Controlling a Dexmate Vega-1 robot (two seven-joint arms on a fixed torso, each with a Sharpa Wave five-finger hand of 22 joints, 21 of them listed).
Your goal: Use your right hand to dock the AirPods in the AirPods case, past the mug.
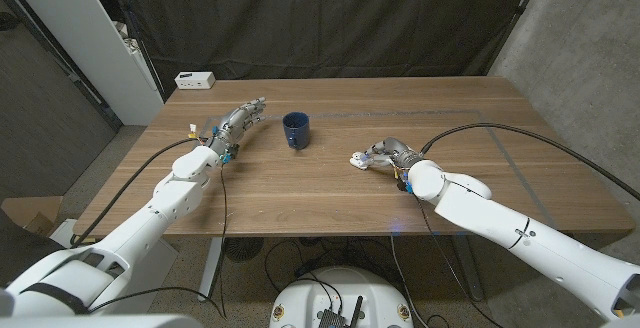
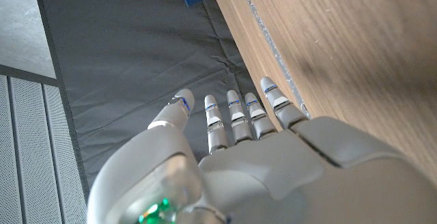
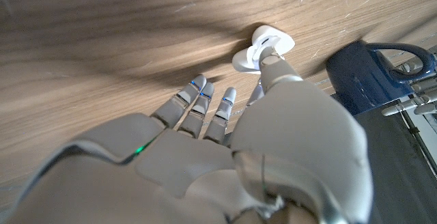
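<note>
A small white AirPods case lies open on the wooden table, right of the dark blue mug. My right hand reaches to the case from the right. In the right wrist view its thumb tip touches the case, the other fingers stretch over the wood, and the mug stands just beyond. The thumb hides whether an AirPod is pinched under it. My left hand waits left of the mug with straight fingers, holding nothing.
A white box sits at the table's back left corner. A white shelf stands off to the left and a dark curtain hangs behind. Black cables trail over the right side.
</note>
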